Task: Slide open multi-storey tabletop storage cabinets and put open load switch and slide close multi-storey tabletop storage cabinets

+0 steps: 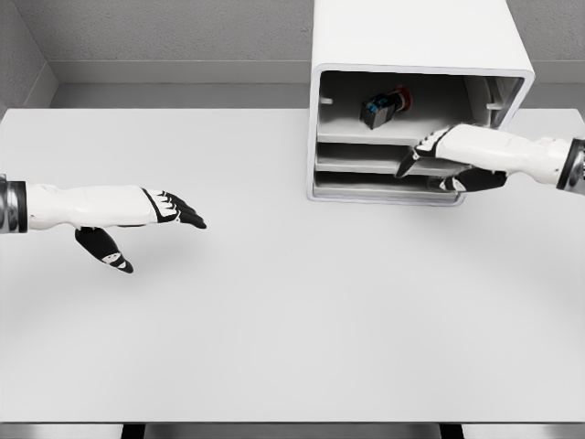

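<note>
Your right hand (pixel 457 157) at the cabinet (pixel 416 101) front, fingers extended, empty, switch (pixel 384 106) inside at 12 o'clock, left hand (pixel 151 215) open above tabletop (pixel 292 320).

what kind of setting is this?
Likely a simulated tabletop workbench: a bare white table, plain grey walls, and a white storage cabinet with a load switch on its open top shelf.

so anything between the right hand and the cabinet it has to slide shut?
Nothing visible. The right hand is already at the cabinet front, in front of the open shelves below the open top compartment. The switch sits inside that compartment, behind the front edge. The left hand is far off over the table.
</note>
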Tool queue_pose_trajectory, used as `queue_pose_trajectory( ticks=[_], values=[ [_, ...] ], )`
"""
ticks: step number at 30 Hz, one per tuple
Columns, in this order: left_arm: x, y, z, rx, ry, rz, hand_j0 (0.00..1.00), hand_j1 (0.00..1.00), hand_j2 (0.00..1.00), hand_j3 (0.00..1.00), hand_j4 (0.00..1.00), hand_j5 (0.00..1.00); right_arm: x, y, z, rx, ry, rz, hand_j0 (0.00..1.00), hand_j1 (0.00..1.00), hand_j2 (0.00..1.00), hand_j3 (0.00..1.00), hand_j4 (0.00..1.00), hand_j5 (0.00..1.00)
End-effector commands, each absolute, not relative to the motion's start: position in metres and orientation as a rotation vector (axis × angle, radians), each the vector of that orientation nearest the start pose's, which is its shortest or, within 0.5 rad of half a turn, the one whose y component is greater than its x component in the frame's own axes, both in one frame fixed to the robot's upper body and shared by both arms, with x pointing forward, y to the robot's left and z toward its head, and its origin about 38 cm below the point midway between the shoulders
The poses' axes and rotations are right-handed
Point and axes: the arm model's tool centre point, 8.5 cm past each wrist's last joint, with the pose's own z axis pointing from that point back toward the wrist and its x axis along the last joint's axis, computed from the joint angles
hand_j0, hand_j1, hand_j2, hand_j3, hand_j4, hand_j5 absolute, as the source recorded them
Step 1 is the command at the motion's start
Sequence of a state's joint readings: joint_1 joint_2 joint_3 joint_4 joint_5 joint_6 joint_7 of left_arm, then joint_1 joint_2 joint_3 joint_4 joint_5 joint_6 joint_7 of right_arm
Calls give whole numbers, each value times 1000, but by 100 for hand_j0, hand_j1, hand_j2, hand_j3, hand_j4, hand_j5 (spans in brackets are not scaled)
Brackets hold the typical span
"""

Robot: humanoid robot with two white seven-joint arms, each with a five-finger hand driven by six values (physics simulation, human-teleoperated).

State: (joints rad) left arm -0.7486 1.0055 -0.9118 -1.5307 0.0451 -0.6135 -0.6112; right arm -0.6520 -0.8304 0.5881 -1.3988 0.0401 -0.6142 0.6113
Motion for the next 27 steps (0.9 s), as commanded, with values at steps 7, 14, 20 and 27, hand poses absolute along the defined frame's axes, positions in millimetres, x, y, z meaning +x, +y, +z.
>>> queue_pose_trajectory(
  ticks=[7, 14, 20, 27],
  values=[
    [396, 307, 217, -31, -1382, -2051, 100, 100, 100, 100, 100, 100, 376, -341, 261, -212, -1568, 1936, 100, 100, 100, 100, 100, 100],
    [396, 307, 217, -30, -1381, -2051, 100, 100, 100, 100, 100, 100, 352, -374, 241, -209, -1466, 1887, 100, 100, 100, 100, 100, 100],
    [396, 307, 217, -31, -1382, -2051, 100, 100, 100, 100, 100, 100, 351, -374, 238, -199, -1461, 1885, 100, 100, 100, 100, 100, 100],
    [410, 302, 186, -78, -1363, -1978, 100, 100, 100, 100, 100, 100, 352, -374, 238, -200, -1466, 1884, 100, 100, 100, 100, 100, 100]
  ],
)
